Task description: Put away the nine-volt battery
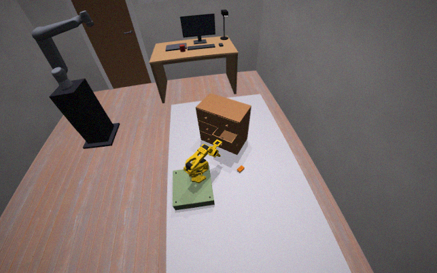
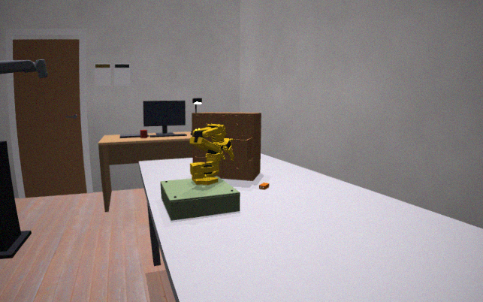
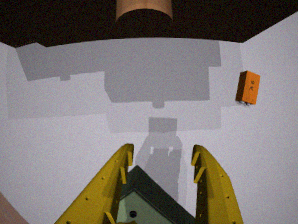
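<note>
Small yellow robot arm with black joints [image 1: 196,160] [image 2: 207,144], bent at its joints, yellow two-fingered tool [image 1: 216,153] [image 2: 231,150] [image 3: 163,146] angled downward, fingers stood partly apart, nothing between them.

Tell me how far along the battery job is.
Done: one drawer stands pulled out; whether it's the one with the matching battery, I can't tell.

In hand: nothing. The gripper is parted and empty, near the drawers.

Left: the orange nine-volt battery lies on the table, so picking it up, placing it and shutting up all remain.
</note>
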You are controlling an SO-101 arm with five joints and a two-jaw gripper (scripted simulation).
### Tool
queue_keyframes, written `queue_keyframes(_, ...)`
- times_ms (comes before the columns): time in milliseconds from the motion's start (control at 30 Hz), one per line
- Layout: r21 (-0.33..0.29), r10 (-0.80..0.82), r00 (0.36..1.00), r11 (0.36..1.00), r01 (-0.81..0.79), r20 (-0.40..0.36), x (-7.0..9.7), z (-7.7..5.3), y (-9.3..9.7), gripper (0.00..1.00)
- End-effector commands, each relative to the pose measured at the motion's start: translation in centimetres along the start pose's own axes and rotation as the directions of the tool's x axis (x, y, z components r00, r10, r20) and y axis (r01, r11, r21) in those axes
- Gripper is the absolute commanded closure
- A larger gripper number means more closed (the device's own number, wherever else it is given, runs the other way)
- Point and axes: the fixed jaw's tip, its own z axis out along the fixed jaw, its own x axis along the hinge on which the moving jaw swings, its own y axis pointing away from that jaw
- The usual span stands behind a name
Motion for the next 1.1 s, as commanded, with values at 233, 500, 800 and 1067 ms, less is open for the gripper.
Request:
queue_keyframes(233, 0.005, 0.002, 1.0, 1.0, -0.002, 0.031, -1.1, -0.9, -0.2, 0.79)
queue_keyframes(500, 0.013, 0.012, 0.994, 1.0, -0.013, 0.106, -4.0, -4.0, -0.5, 0.79)
queue_keyframes(800, 0.019, 0.02, 0.985, 1.0, -0.024, 0.171, -6.1, -6.8, -0.7, 0.79)
queue_keyframes(1067, 0.025, 0.028, 0.969, 0.999, -0.036, 0.244, -8.0, -10.0, -0.9, 0.79)
